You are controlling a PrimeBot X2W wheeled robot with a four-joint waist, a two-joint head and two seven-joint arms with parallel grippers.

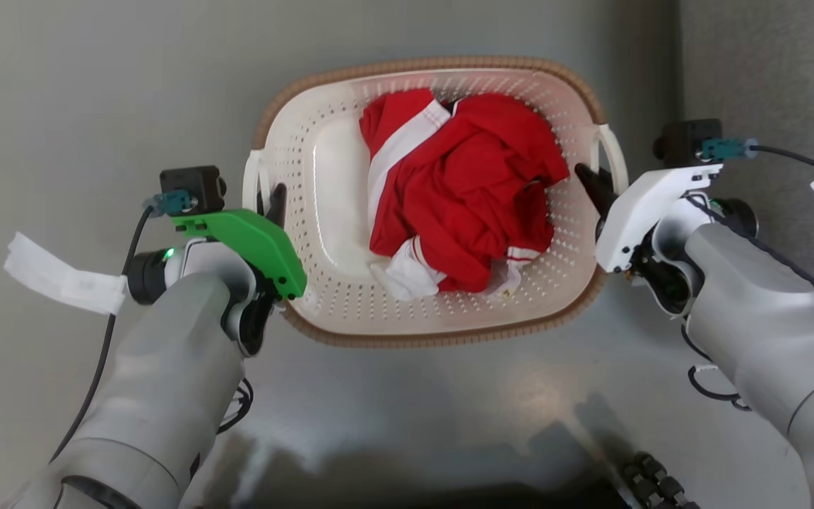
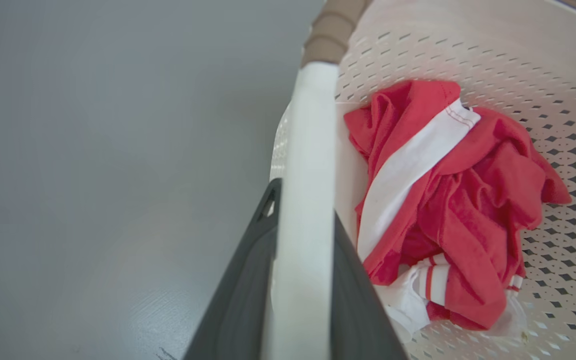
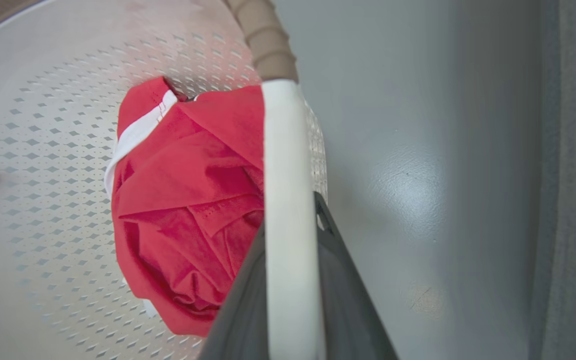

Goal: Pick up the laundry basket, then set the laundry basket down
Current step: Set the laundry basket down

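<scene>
laundry basket (image 1: 340,162) held between both tools, red-white clothes (image 1: 463,191) heaped inside; left tool (image 1: 270,205) clamped on left loop handle (image 2: 308,200), one finger each side; right tool (image 1: 594,187) same on right loop handle (image 3: 285,200); forearms reach forward from lower corners, wrists angled inward; grey floor (image 1: 61,106) beneath tools; basket lifted or resting, cannot tell

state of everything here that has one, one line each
laundry basket: upright, loaded; lifted or on the floor, cannot tell
red and white clothes: crumpled in a heap inside the basket
left gripper: shut on the left handle
right gripper: shut on the right handle
</scene>
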